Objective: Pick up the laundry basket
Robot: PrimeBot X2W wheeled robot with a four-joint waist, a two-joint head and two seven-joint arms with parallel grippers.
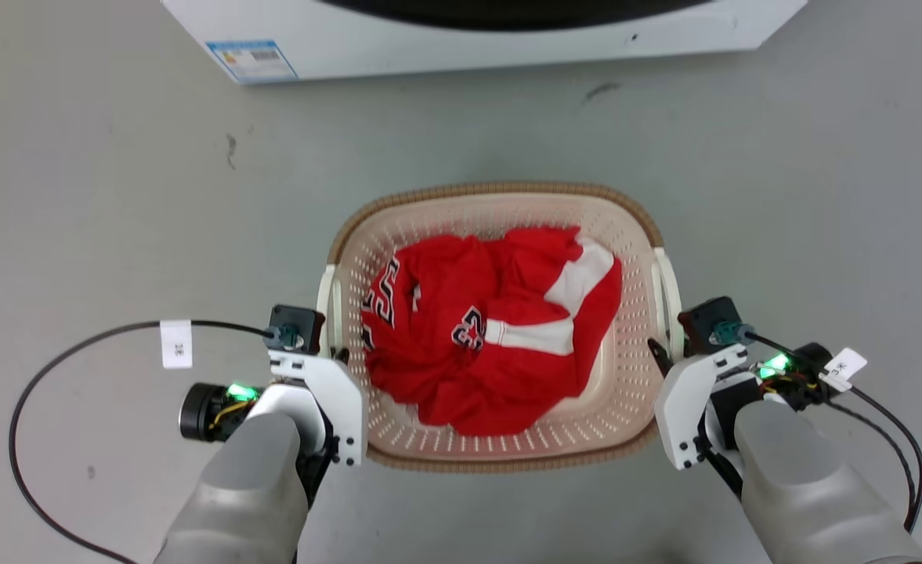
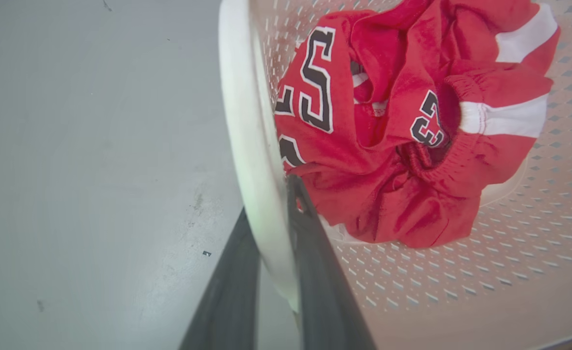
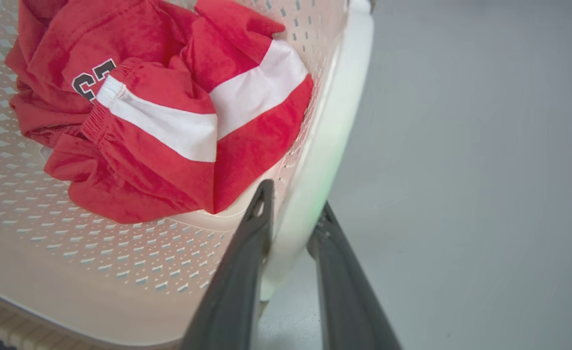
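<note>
The grey floor (image 1: pixel 116 196) spreads all round the laundry basket (image 1: pixel 500 190), and a white washing machine (image 1: pixel 468 39) stands beyond the basket's far rim, well apart from it. The basket sits directly before us, between our two arms. Inside it lie a crumpled red jersey (image 1: pixel 429 313) with black numerals and red shorts (image 1: pixel 562 313) striped white. Our left gripper (image 2: pixel 268 199) is clamped across the basket's left white handle (image 2: pixel 247 121), one finger inside the wall, one outside. Our right gripper (image 3: pixel 295 194) pinches the right white handle (image 3: pixel 334 126) likewise.
</note>
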